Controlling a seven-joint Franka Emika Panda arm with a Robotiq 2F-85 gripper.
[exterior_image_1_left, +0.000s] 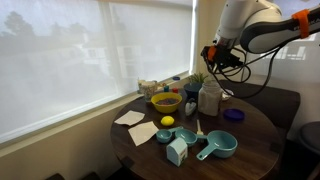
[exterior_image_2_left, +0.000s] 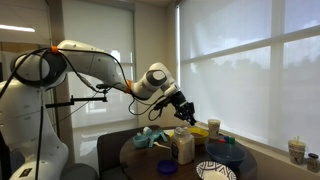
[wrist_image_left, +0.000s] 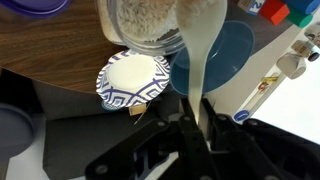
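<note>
My gripper (wrist_image_left: 172, 125) is shut on a thin pale flat strip (wrist_image_left: 198, 70), perhaps a utensil handle, which runs from the jaws up towards a clear jar of pale grains (wrist_image_left: 150, 25). What sits at the strip's far end looks like a spoon's bowl. In both exterior views the gripper (exterior_image_1_left: 213, 60) (exterior_image_2_left: 186, 115) hangs above the round table, over the white-looking jar (exterior_image_1_left: 209, 98) (exterior_image_2_left: 183, 147). Below the strip lie a blue round bowl (wrist_image_left: 225, 55) and a blue-and-white patterned plate (wrist_image_left: 133, 78).
The round wooden table (exterior_image_1_left: 250, 150) is crowded: a yellow bowl (exterior_image_1_left: 166, 101), a lemon (exterior_image_1_left: 167, 122), teal measuring cups (exterior_image_1_left: 215, 147), a purple lid (exterior_image_1_left: 234, 114) and paper napkins (exterior_image_1_left: 130, 118). Windows with blinds stand just behind it. A paper cup (exterior_image_2_left: 295, 150) sits on the sill.
</note>
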